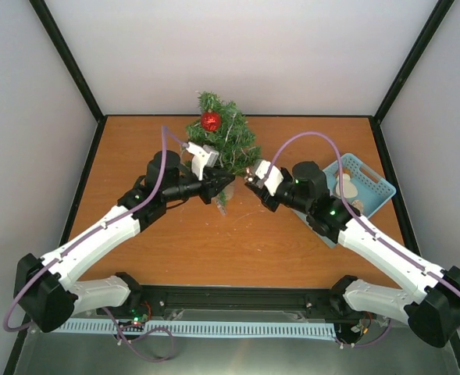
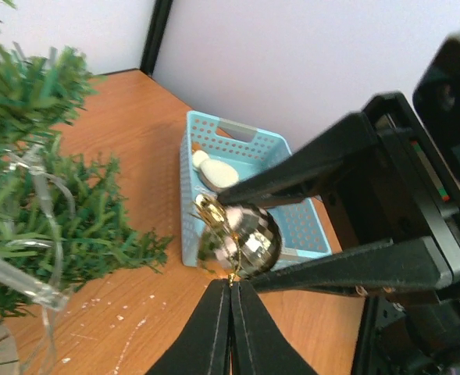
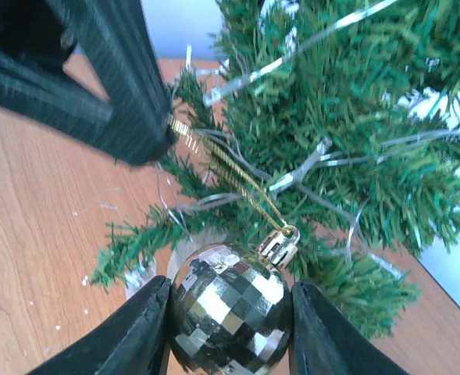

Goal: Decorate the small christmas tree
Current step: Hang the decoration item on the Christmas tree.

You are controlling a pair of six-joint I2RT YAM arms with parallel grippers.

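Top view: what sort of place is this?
Probably a robot test booth: plain white walls in a black frame enclose a wooden table, with two arms mounted at its near edge.

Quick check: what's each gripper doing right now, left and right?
Left gripper: closed, pinching the hanging string of the gold ball.
Right gripper: closed on the gold ball.

Right hand (image 3: 230, 332) clasping a ball (image 3: 228, 312) before the tree (image 3: 347, 141)

The faceted, mirror-like ball sits squeezed between the two dark fingers (image 3: 136, 332) at the bottom edge, gold cap (image 3: 279, 246) tilted up and right. A gold cord (image 3: 230, 176) runs from the cap up-left to the left hand (image 3: 155, 144), whose tips pinch it. Silvery strands (image 3: 300, 168) thread the green branches above the wooden worktop (image 3: 34, 234).
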